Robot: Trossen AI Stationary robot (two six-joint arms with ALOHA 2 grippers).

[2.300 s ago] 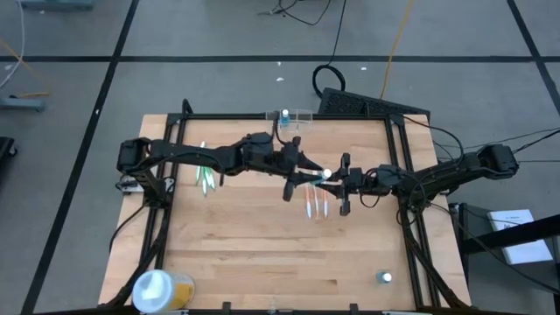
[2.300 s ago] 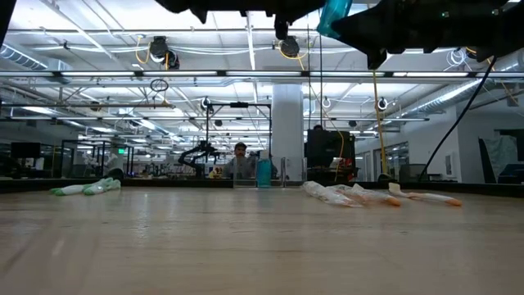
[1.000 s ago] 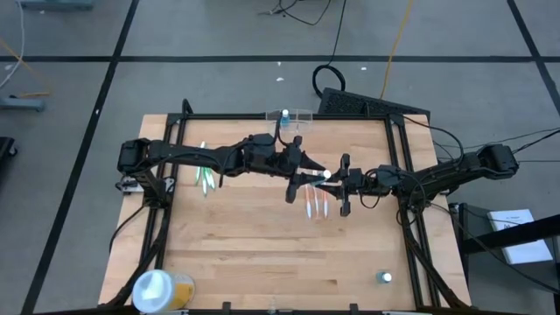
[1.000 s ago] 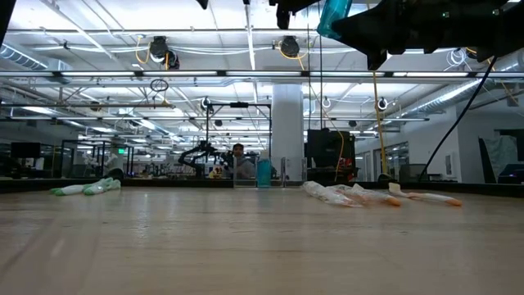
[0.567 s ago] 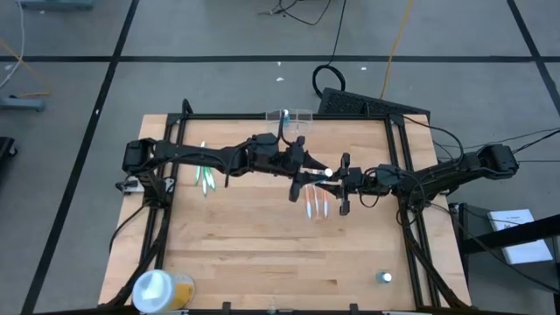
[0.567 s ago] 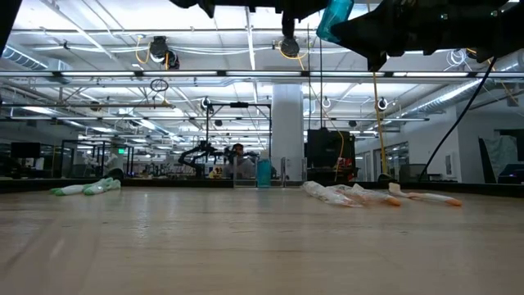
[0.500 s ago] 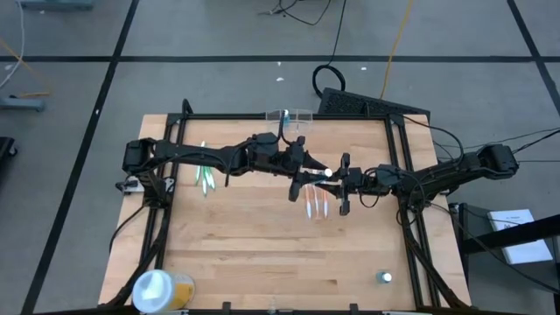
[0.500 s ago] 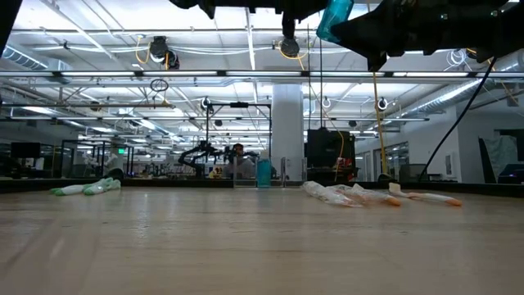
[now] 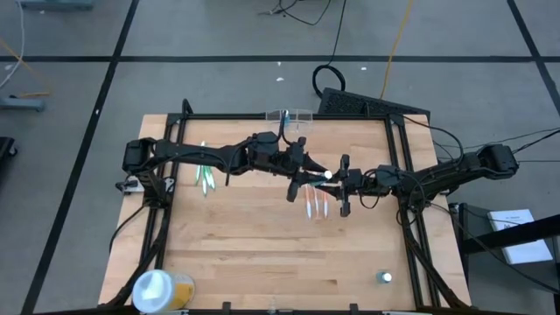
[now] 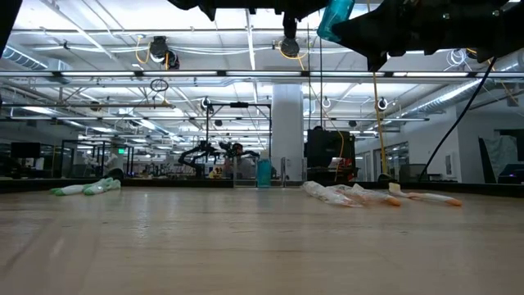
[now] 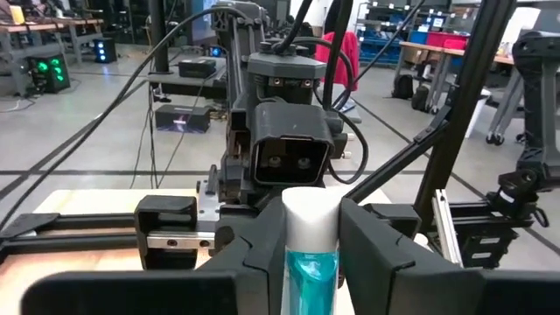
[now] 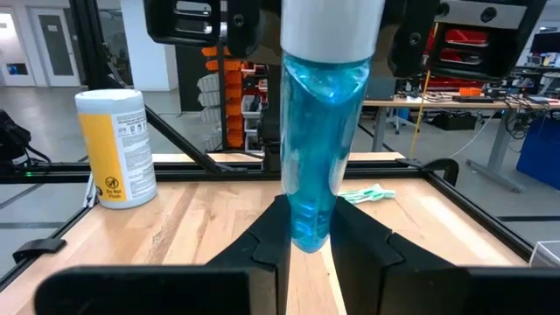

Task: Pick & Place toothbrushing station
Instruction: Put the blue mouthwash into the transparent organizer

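A blue toothpaste tube with a white cap [image 9: 326, 173] stands upright in the air over the table's middle, between both grippers. My left gripper [image 9: 313, 172] comes from the left and is open around the tube's top [image 11: 311, 219]. My right gripper [image 9: 338, 180] comes from the right and is shut on the tube's lower end [image 12: 306, 175]. The clear toothbrushing station [image 9: 294, 115] stands on the table's far edge with a blue item in it; it also shows in the low view [image 10: 262, 173]. My left gripper has the tube's upper end, at and just under the white cap [image 11: 311, 254], between its two open fingers. The fingers come level from the table's left. The tube stands upright, cap up, clear of the table. My right gripper pinches the tube's lower end [image 12: 306, 229] between its two fingers [image 12: 278, 229]. The fingers come about level from the table's right. The tube rises above them, cap up, lifted clear of the table.
Orange-and-white toothbrushes [image 9: 315, 203] lie under the grippers. Green toothbrushes [image 9: 206, 178] lie at the left. A round white-and-yellow tub [image 9: 157, 289] stands at the near left corner, and a small object [image 9: 385, 277] lies near the right front.
My left gripper has moved a little toward the table's right, closer to the tube and my right gripper. The tube and my right gripper have kept still.
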